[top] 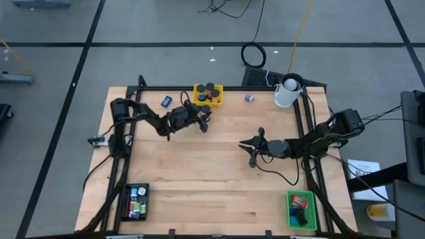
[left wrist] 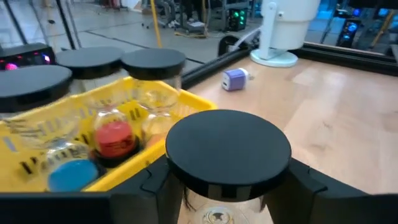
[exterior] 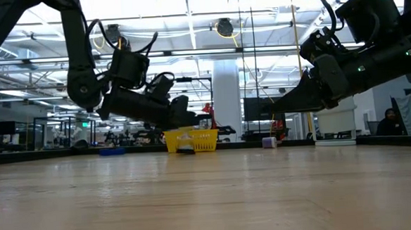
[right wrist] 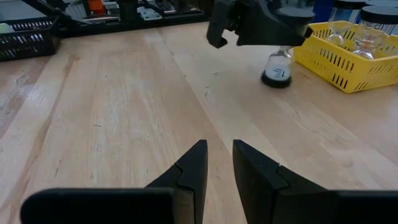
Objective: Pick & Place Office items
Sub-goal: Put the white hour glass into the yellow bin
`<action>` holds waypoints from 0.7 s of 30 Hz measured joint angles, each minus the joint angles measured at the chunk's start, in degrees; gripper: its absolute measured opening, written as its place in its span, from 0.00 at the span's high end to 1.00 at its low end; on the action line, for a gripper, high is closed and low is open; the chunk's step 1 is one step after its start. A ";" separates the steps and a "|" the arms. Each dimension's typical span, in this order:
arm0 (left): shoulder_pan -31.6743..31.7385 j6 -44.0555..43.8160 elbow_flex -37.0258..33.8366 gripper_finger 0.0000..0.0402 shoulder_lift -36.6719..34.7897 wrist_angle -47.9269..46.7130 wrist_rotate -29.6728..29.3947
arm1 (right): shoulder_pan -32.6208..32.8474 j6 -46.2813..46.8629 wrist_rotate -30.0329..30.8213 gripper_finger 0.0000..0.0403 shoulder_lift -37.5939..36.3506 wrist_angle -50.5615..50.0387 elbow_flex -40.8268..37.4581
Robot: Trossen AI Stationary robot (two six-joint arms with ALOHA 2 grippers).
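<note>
A small sand timer with a clear glass body and black round caps [left wrist: 229, 146] stands upright on its lower cap [right wrist: 277, 78] on the table, just in front of the yellow mesh tray [top: 198, 101]. My left gripper [left wrist: 229, 183] is around its upper part. The yellow tray holds several more black-capped timers [left wrist: 93, 62], some with red and blue ends. A purple block [left wrist: 235, 79] and a blue item [top: 167, 101] lie on the table's far side. My right gripper [right wrist: 220, 163] hovers mid-table, fingers nearly together and empty. My left gripper has the sand timer between its two fingers [left wrist: 155, 182], just under the top cap [left wrist: 229, 168]. The fingers come in nearly level from the table's left side. The timer is upright with its lower cap on the table. The cap hides where the fingers meet the glass.
A white cup [top: 286, 93] stands at the far right. A black mesh tray [top: 127, 201] with small items sits at the near left corner, and a green mesh tray [top: 301, 196] at the near right. Bare wood lies between the arms.
</note>
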 joint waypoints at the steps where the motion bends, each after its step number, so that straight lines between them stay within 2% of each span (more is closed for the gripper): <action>1: -0.20 -0.03 0.00 0.50 -0.23 -0.42 0.24 | 0.00 0.00 0.00 0.82 0.00 -0.01 0.00; 6: -1.17 0.06 -0.02 0.28 -2.35 -3.03 0.39 | 0.00 0.00 0.00 0.82 0.00 -0.01 0.02; 11: -1.40 0.23 -0.07 0.15 -6.58 -11.54 0.38 | 0.00 0.00 -0.02 0.82 0.02 -0.01 0.02; 14: -1.18 0.04 -0.06 0.12 -10.41 -16.95 0.34 | 0.00 0.00 -0.02 0.82 0.00 -0.01 0.02; 19: -0.61 -2.35 -0.01 0.13 -17.51 -25.50 -0.47 | 0.00 0.00 -0.02 0.82 0.00 -0.01 0.02; 21: -0.07 -3.97 1.05 0.15 -20.08 -32.21 0.23 | 0.00 0.00 -0.02 0.82 0.00 -0.01 0.02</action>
